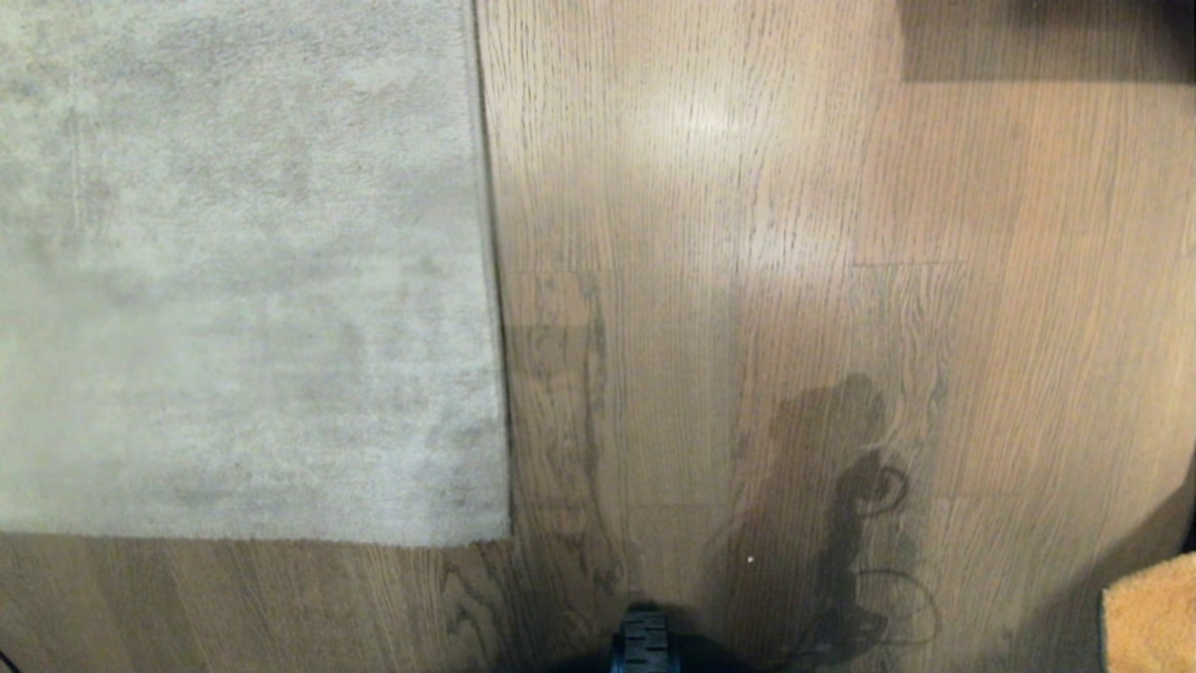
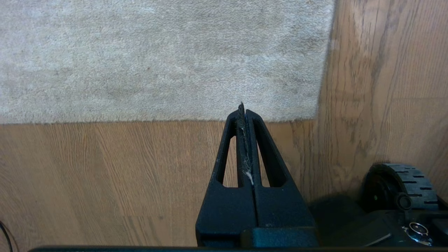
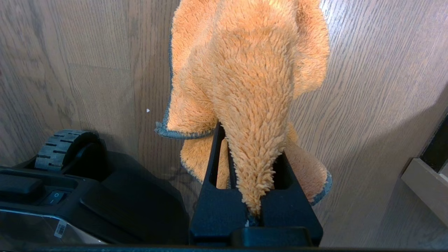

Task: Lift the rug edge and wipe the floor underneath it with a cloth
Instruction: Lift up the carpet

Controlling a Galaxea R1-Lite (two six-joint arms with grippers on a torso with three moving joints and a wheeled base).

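Fingers of the right gripper clamped on the orange-tan fuzzy cloth, which bunches up between them and drapes over their tips above the wood-grain floor; fingers of the left gripper pressed together with nothing but lint strands between them, poised over the near border of the rug. Rug edge: lies flat, its right border running far to near and meeting the near border at a corner at the left of the head view. Cloth corner visible at the near right of the head view, well apart from the rug. Robot base wheel at the near middle, its shadow on the planks to the right.

Judged hazards: (1) the closed left fingers must part before meeting the pile, else they will only press the border down; (2) a shallow pinch on short pile may slip, dropping the flap onto the wiping arm; (3) the loosely draped cloth may fold under or snag on the tan backing, or pull free from the right fingers; (4) lifting too little leaves no room beneath; (5) the base wheel, near the corner, could pin the rug if the base drives forward
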